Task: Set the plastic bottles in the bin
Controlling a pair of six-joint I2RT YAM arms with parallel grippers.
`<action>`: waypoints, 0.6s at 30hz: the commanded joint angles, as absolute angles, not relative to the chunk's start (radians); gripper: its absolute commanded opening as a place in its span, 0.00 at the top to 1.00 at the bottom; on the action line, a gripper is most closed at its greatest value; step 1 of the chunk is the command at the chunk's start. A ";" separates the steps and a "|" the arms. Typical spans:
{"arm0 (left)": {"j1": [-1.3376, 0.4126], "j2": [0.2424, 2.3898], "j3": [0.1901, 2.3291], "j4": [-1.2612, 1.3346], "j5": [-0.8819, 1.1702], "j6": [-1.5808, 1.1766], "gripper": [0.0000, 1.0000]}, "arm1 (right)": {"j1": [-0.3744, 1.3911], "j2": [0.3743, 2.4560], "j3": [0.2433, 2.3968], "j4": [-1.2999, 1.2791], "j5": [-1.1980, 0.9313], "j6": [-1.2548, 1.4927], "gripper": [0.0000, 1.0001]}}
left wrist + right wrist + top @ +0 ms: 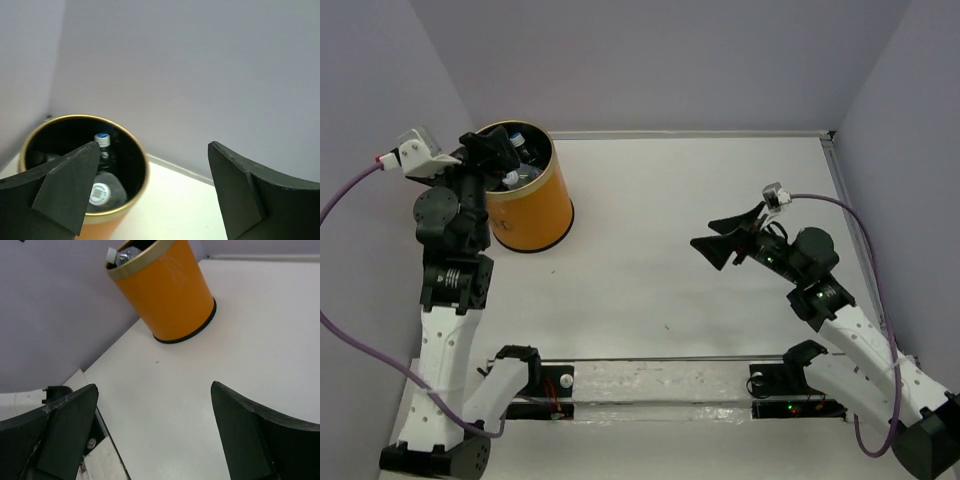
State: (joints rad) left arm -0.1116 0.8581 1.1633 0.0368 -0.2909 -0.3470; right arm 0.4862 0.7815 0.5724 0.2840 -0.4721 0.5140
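- White table (670, 200), enclosed by pale purple walls, carrying the bin (535, 205) at its far left corner.
- Left arm (450, 290) reared up along the left edge; right arm (845, 320) bent over the table's right half.
- Bin upright, orange outside, black inside, with a thin pale rim.
- Left jaws: spread wide, gripping nothing, poised above the bin's left rim.
- Right jaws: also spread wide, gripping nothing, above the table, well apart from the bin.
- Clear plastic bottles (112, 187) lying inside the bin, white and blue caps showing.
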 commanded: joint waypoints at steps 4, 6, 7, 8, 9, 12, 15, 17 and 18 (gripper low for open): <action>-0.117 0.694 1.036 0.084 0.274 -0.434 0.01 | 0.494 0.592 0.793 0.140 -0.270 0.482 0.00; -0.117 0.632 0.977 0.095 0.377 -0.430 0.01 | 0.494 0.525 0.865 0.104 -0.215 0.466 0.00; -0.117 0.588 0.935 0.095 0.397 -0.430 0.01 | 0.494 0.502 0.889 0.095 -0.187 0.456 0.00; -0.118 0.566 0.916 0.097 0.412 -0.430 0.01 | 0.494 0.480 0.894 0.088 -0.154 0.445 0.00; -0.126 0.548 0.902 0.094 0.423 -0.419 0.01 | 0.494 0.462 0.893 0.084 -0.115 0.419 0.00; -0.170 0.493 0.856 0.069 0.420 -0.396 0.01 | 0.494 0.402 0.852 0.071 0.076 0.391 0.00; -0.207 0.479 0.804 0.093 0.451 -0.403 0.01 | 0.494 0.402 0.761 0.078 0.187 0.414 0.00; -0.224 0.476 0.772 0.113 0.466 -0.405 0.01 | 0.494 0.457 0.733 0.069 0.167 0.417 0.00; -0.229 0.476 0.770 0.114 0.454 -0.408 0.01 | 0.494 0.475 0.733 0.064 0.167 0.423 0.00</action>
State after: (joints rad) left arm -0.2020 0.4812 0.8036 0.0536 0.3878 -0.4095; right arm 0.4862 0.3710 0.8017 0.1505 0.0654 0.4294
